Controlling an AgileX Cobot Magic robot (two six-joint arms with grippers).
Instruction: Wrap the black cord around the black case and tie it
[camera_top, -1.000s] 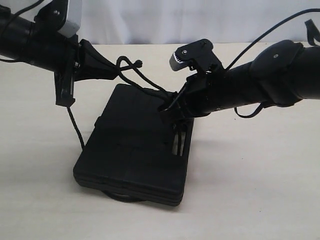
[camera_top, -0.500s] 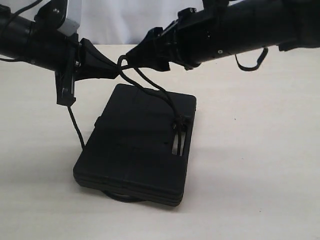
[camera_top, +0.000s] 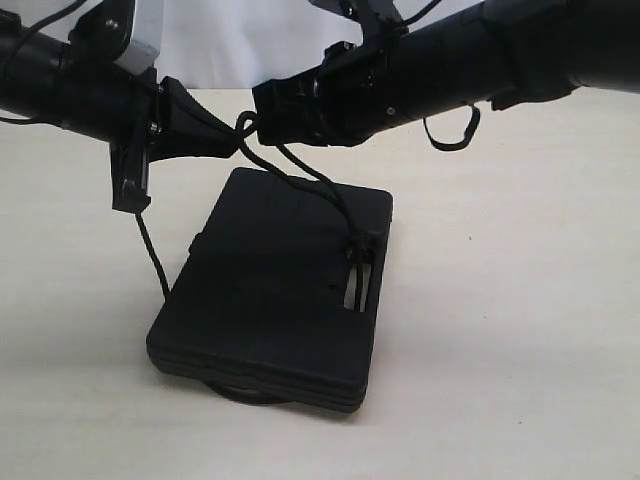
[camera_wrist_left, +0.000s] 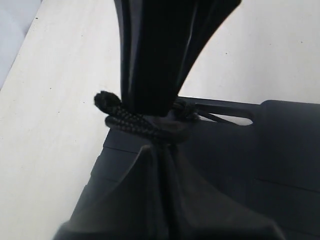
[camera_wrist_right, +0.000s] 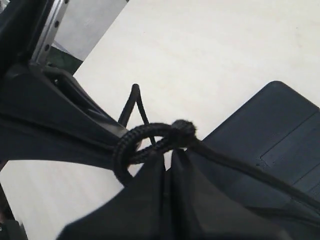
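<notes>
I'm seeing the flat rectangular matte black plastic case (camera_top: 270, 300) lying mid-tabletop (camera_top: 500, 350). The thin black braided cord (camera_top: 312, 182) is running from its right-side handle slot up to both grippers and dropping under its left edge. The left gripper (camera_top: 228, 142) and right gripper (camera_top: 262, 118) jaws are both clamping the cord above the far-left corner. I'm judging the wrap mostly done and the tie pending.

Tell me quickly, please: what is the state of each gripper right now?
The left gripper is closed, holding the black cord.
The right gripper is closed, pinching the same cord right beside it.
</notes>
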